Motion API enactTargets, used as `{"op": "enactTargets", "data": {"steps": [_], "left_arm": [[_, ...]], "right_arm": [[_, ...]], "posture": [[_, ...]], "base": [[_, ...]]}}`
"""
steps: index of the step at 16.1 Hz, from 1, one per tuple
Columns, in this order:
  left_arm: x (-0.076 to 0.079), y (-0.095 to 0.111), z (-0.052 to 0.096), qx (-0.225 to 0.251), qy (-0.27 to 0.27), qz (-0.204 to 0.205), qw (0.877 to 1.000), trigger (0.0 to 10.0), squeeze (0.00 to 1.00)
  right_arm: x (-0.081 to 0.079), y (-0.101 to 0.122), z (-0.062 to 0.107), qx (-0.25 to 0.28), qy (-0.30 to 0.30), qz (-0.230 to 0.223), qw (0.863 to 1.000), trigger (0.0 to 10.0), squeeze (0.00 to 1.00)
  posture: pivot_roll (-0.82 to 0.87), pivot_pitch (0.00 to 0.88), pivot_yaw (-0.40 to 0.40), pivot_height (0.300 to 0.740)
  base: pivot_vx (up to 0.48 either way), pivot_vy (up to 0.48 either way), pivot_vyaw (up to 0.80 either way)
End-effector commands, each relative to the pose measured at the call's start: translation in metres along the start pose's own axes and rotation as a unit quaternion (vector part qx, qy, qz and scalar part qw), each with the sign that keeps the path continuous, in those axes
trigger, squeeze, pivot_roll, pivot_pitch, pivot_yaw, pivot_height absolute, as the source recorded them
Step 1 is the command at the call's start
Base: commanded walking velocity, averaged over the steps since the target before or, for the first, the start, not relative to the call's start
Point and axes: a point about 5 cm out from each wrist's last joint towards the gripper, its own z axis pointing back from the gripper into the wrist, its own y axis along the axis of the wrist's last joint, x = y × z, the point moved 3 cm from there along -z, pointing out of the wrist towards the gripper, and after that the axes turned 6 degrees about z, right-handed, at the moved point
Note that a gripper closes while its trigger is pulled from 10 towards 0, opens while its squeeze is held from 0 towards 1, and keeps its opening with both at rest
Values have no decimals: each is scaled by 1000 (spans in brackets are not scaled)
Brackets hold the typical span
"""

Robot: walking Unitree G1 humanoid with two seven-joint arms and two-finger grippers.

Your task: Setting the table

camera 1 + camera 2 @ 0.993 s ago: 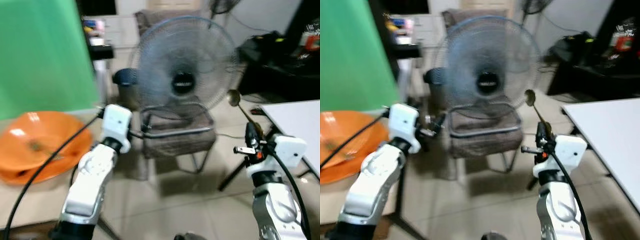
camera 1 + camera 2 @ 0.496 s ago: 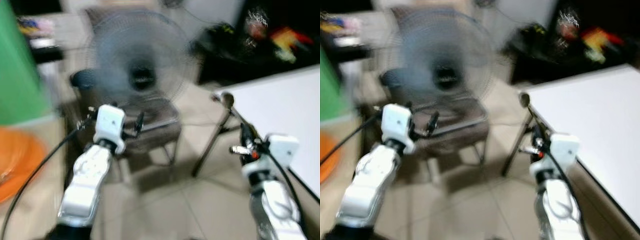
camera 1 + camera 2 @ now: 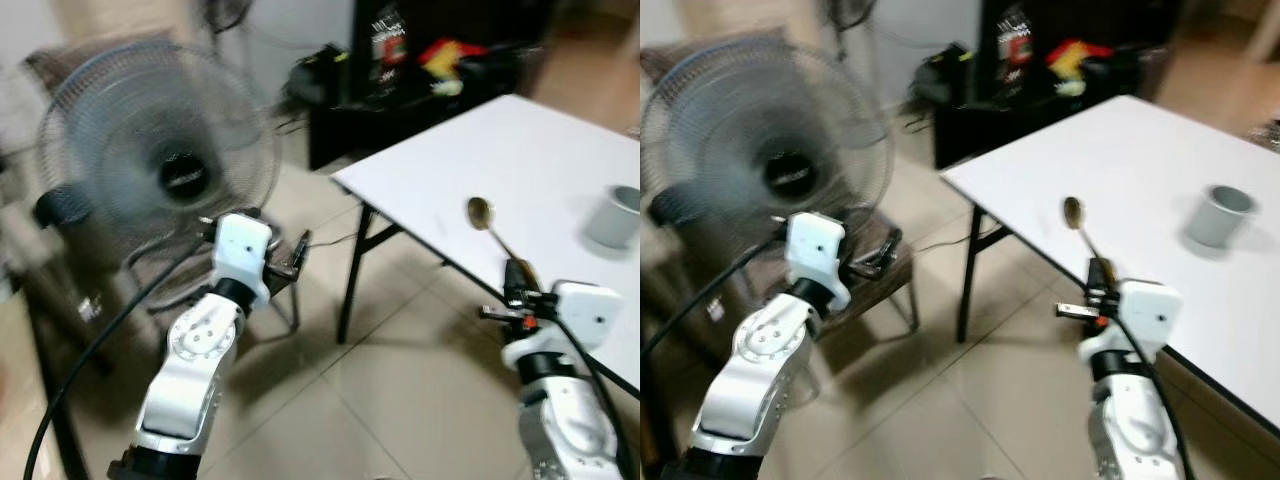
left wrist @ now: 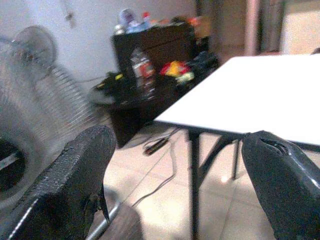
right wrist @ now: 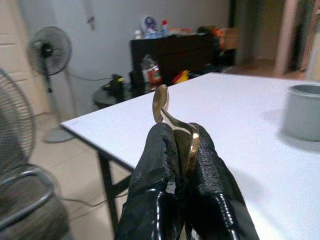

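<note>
My right gripper (image 3: 517, 282) is shut on the handle of a brass-coloured spoon (image 3: 481, 213), which points up and away from me over the near edge of a white table (image 3: 520, 150). In the right wrist view the fingers (image 5: 160, 155) pinch the spoon (image 5: 161, 102) tightly. A grey cup (image 3: 612, 216) stands upright on the table, to the right of the spoon and farther back. My left gripper (image 3: 290, 262) is held out over the floor in front of a fan, open, with nothing between its fingers (image 4: 75, 190).
A large standing fan (image 3: 160, 150) and a metal-framed chair (image 3: 250, 290) are on the left. A black cabinet (image 3: 430, 80) cluttered with things stands behind the table. The table's black leg (image 3: 352, 270) rises from the tiled floor (image 3: 400, 400) between my arms.
The whole view has swung to the right: the orange bowl and green screen have left the picture, and the white table with the cup has come in. Both grippers keep their pose.
</note>
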Motion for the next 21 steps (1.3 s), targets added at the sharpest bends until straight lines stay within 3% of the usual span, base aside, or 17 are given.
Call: {"op": "enactTargets", "data": {"steps": [1,4,7,14,15,17,18,21], "left_arm": [[-6,2,0,1,9,-1,1000,10000,0],[-5,1,1,-1,10,2,1000,10000,0],[-13,-4,11,-11,20,4,1000,10000,0],[-22,2,18,-13,43,-5,999,10000,0],[-24,11,29,-12,58,-16,998,10000,0],[-21,18,44,-14,70,-15,997,10000,0],[-14,18,54,-25,72,3,997,10000,0],[-13,-2,47,-51,56,23,997,10000,0]], "right_arm": [[-2,5,-1,10,4,-7,1000,10000,0],[-2,4,-4,10,5,-5,1000,10000,0],[-13,4,-5,8,28,-8,1000,10000,0],[-30,-4,-16,4,69,-22,997,10000,0],[-33,-6,-23,3,88,-26,996,10000,0],[-37,-6,-31,7,109,-24,994,10000,0],[-36,0,-38,22,119,-14,993,10000,0],[-20,2,-36,26,80,-12,996,10000,0]], "posture": [[-31,0,9,740],[-21,0,-4,740],[-9,0,-21,740],[91,0,-60,740],[194,0,-97,740],[222,0,-97,740],[195,0,-85,740],[105,0,-48,740]], "base": [[0,0,-800],[0,0,-800],[0,0,-800],[0,0,-800],[0,0,-800],[0,0,-800],[0,0,-800],[0,0,-800]]}}
